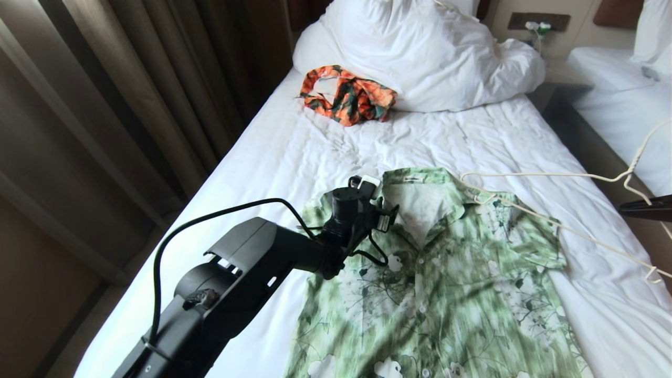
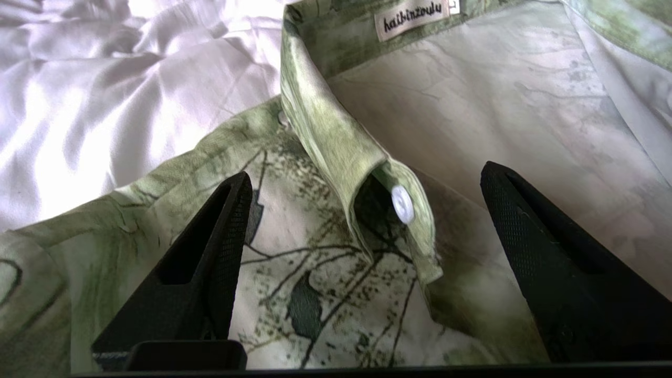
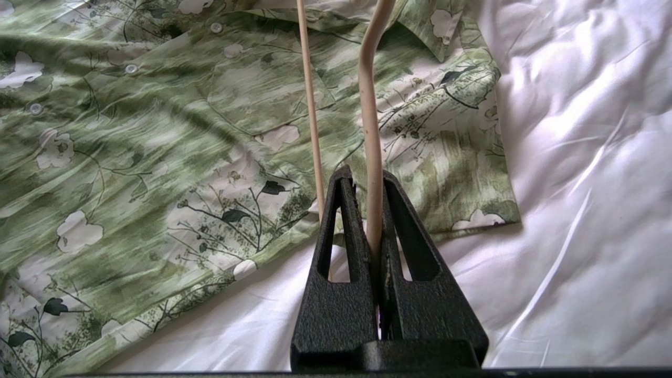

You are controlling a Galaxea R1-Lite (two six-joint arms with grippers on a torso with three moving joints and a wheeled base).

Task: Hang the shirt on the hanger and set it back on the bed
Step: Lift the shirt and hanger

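Observation:
The pale green flowered shirt (image 1: 446, 294) lies flat and buttoned on the bed (image 1: 294, 152), collar toward the pillow. My left gripper (image 2: 366, 170) is open right above the collar's left side (image 2: 325, 131), one finger on each side of the collar tip, and it holds nothing. In the head view its fingers are hidden under the wrist (image 1: 357, 210). My right gripper (image 3: 367, 173) is shut on the cream hanger (image 3: 370, 115) and holds it up to the right of the shirt. The hanger (image 1: 546, 174) reaches from the right edge to the shirt's right shoulder.
An orange-and-green garment (image 1: 349, 94) lies near the bunched white duvet (image 1: 420, 52) at the head of the bed. Brown curtains (image 1: 131, 94) hang along the left side. A second white bed (image 1: 625, 105) stands at the right beyond a dark gap.

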